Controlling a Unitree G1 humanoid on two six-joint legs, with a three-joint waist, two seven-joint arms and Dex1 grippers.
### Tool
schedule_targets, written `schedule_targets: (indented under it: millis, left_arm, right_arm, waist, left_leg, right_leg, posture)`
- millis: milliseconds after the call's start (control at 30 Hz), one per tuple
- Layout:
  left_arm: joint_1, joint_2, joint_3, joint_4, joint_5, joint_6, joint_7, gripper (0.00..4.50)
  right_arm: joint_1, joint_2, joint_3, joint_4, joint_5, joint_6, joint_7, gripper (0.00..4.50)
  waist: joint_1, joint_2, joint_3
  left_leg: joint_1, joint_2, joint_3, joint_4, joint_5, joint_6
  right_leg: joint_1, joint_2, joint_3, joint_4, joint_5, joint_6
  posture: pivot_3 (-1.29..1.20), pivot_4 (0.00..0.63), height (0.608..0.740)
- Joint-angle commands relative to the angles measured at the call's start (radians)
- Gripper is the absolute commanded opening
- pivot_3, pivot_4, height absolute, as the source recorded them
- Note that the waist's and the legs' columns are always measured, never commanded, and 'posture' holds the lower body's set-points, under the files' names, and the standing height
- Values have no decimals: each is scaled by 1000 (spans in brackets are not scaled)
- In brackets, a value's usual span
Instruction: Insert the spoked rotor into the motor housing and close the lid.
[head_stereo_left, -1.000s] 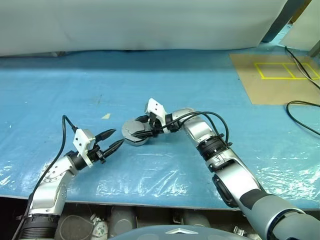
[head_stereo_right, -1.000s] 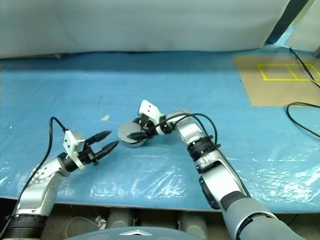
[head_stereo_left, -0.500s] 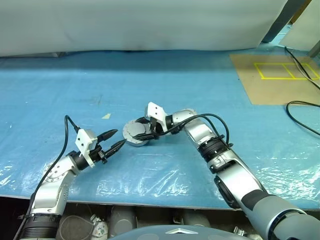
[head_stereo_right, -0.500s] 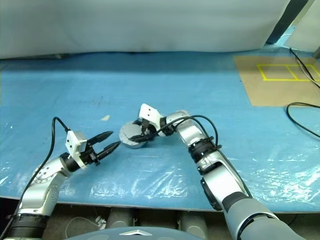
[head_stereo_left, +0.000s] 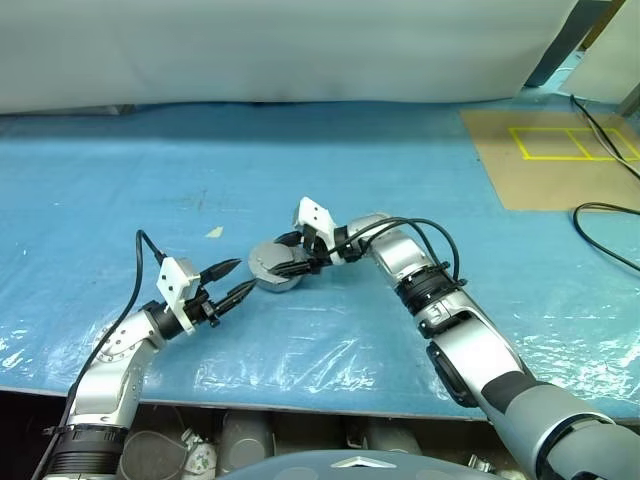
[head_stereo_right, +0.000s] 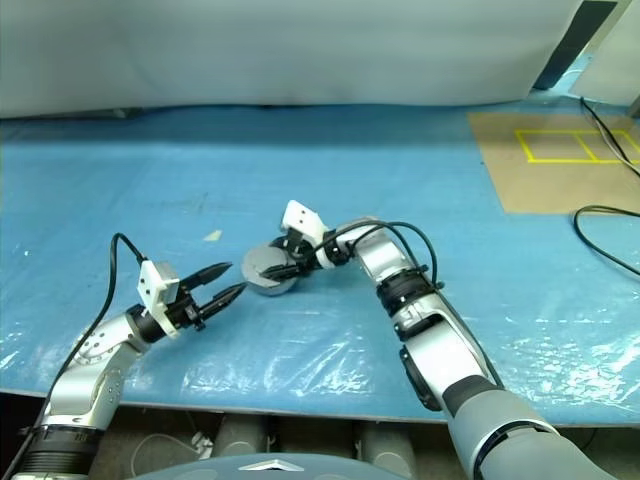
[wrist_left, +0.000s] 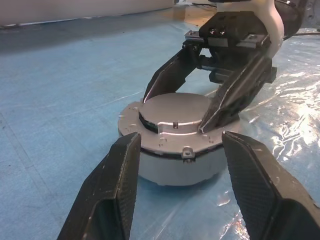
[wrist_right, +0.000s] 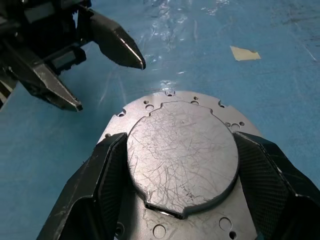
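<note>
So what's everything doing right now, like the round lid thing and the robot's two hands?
lid: plain grey face up, sitting on top of the motor housing.
motor housing: upright on the blue sheet, covered by the lid.
right end effector: fingers on either side of the lid's raised disc.
left end effector: open, holding nothing, just short of the housing.
blue sheet: spread flat, shiny and crinkled near the front.

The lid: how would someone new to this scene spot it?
On the blue plastic-covered table, look near the middle for the short silver metal cylinder of the motor housing. The round, scratched pale grey lid sits on top, between the right tool's black fingers.
</note>
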Motion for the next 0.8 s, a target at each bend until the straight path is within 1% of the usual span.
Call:
schedule_targets:
  millis: [33,133,267,433,567,733,800]
  left_arm:
    - [-2,2,-1,-28,-6,-6,-3,2722]
    - [-4,2,-3,-25,-6,-7,-4,2722]
    - [-9,1,-4,-22,-5,-6,-4,2722]
    - [-8,-1,-7,-22,-4,-6,-2,2722]
    - [-6,0,-9,-26,-5,-4,0,2722]
    - [-10,-2,-16,-27,-3,-3,1,2722]
    - [-13,-3,-19,-30,-4,-1,3,2722]
  right_arm:
    - [4,-15,-7,-58,27,50,45,2963]
    - [25,-20,15,-123,20,48,59,2963]
    - [56,-44,67,-144,-23,2,66,2963]
    - [65,-49,92,-73,-80,-67,2,2963]
    - [72,-54,83,-41,-69,-55,14,2963]
    - [84,-92,122,7,-117,-126,26,2963]
    - [85,-96,114,15,-99,-109,46,2963]
  waist:
    - [0,0,0]
    - [0,0,0]
    - [-2,0,0]
    - [-4,0,0]
    - [-4,0,0]
    - [-1,0,0]
    - [1,0,0]
  left_leg:
    - [-1,0,0,0,0,0]
    - [-4,0,0,0,0,0]
    - [-5,0,0,-1,2,-3]
    - [-4,0,0,-1,2,-3]
    - [-2,0,0,-1,1,-2]
    - [1,0,1,-1,0,0]
    - [1,0,1,-1,0,0]
  right_leg:
    - [-1,0,0,0,0,0]
    - [-3,0,0,0,0,0]
    - [-5,0,-1,0,0,0]
    - [-4,0,-1,0,0,0]
    - [-2,0,0,0,0,0]
    - [0,0,0,0,0,0]
    - [1,-1,0,0,0,0]
  posture:
    - [0,150,740]
    - [0,150,740]
    - [0,150,740]
    - [0,150,740]
    - [0,150,740]
    - [0,150,740]
    - [0,150,740]
